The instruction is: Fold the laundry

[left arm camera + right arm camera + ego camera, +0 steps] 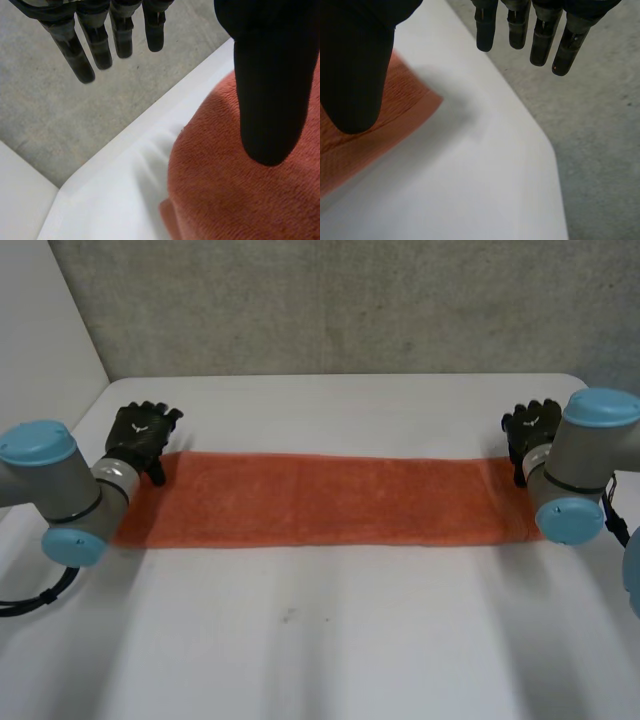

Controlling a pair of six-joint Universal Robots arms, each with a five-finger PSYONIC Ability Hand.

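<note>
I have the orange towel point(320, 498) lying flat as one long narrow strip across the middle of the white table point(320, 640), reaching nearly from one arm to the other. At its far left corner a second layer peeks out underneath, so I judge it is already doubled lengthwise, though I cannot be sure from here. My left hand point(140, 435) sits at the far corner of the towel's left end, fingers straight and spread from the thumb, holding nothing. In its wrist view the thumb is over the cloth and the fingers point out past the table's edge. My right hand point(530, 430) mirrors it at the far corner of the right end, also open and empty, with its thumb above the towel's corner. I cannot tell whether either thumb touches the cloth. As I read it, no corner is gripped yet, and the end-to-end folds that would make the strip a compact stack are all left to do.
</note>
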